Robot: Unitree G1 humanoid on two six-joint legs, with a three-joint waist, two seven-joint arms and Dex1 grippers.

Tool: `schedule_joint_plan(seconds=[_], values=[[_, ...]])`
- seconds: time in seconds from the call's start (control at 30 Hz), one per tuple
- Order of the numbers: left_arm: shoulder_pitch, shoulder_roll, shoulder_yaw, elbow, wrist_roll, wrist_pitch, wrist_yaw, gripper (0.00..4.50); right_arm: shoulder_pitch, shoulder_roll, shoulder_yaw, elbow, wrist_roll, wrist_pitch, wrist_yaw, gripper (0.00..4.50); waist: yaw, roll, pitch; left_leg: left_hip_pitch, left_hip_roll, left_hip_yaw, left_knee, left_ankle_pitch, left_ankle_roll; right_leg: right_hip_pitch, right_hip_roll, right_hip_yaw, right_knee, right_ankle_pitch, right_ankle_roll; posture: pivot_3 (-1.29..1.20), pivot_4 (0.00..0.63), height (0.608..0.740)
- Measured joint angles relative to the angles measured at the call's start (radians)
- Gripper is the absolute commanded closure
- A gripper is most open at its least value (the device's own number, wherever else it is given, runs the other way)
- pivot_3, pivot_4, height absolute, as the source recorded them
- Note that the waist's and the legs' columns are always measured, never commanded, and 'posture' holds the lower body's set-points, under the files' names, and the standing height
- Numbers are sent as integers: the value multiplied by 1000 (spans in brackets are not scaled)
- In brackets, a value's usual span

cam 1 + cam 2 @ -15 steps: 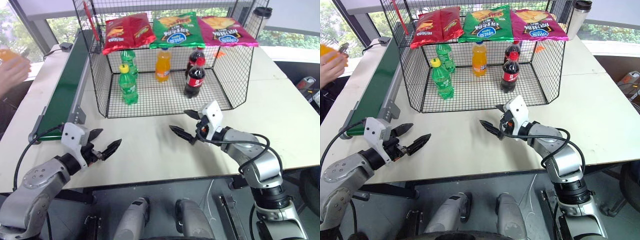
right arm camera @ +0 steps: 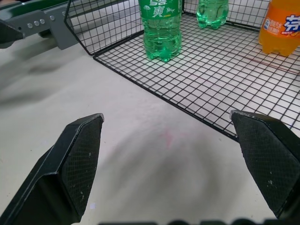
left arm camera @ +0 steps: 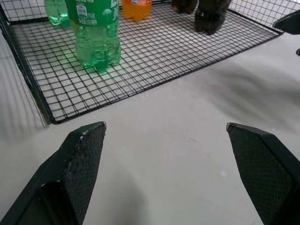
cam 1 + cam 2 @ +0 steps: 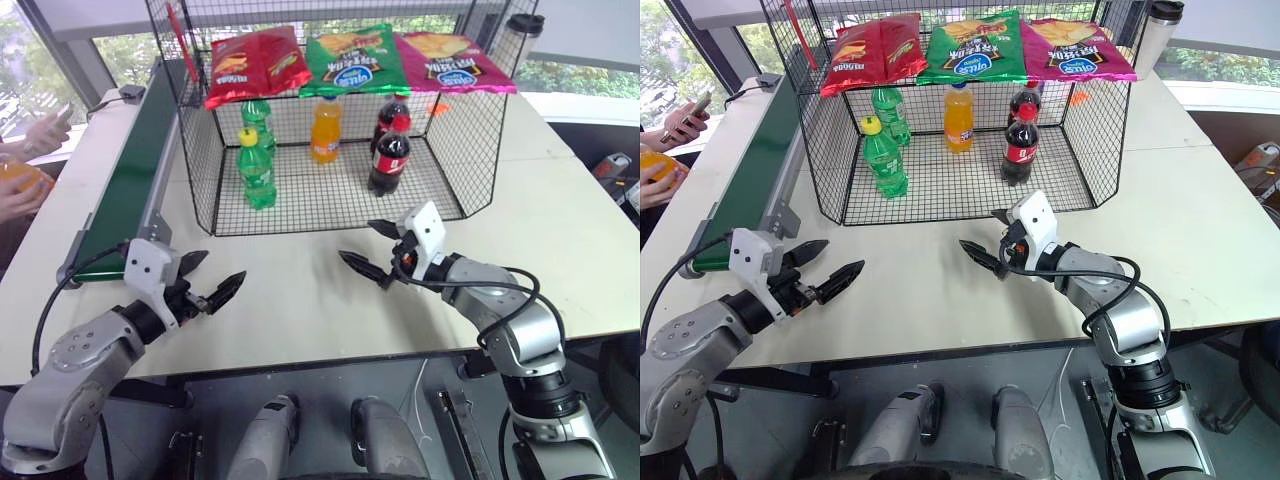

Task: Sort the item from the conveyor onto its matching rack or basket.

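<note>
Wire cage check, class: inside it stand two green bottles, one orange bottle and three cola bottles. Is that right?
Not quite. The wire cage holds two cola bottles, not three, as the right eye view shows. The two green bottles and the one orange bottle are as stated.

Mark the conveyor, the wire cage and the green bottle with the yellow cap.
conveyor (image 4: 125, 190), left eye view, on the green belt.
wire cage (image 4: 445, 150), left eye view, on its right mesh wall.
green bottle with the yellow cap (image 4: 256, 175), left eye view, on the label around its body.
</note>
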Motion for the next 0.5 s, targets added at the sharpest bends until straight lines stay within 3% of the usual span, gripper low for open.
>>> schedule_joint_plan(seconds=[0.5], values=[[-28, -9, -30, -3, 15, 17, 40, 206, 3, -2, 0, -5, 4, 4, -3, 0, 1, 0, 0, 0, 0, 0, 0, 1, 2, 0, 0, 0, 0, 0, 0, 0, 150, 739]])
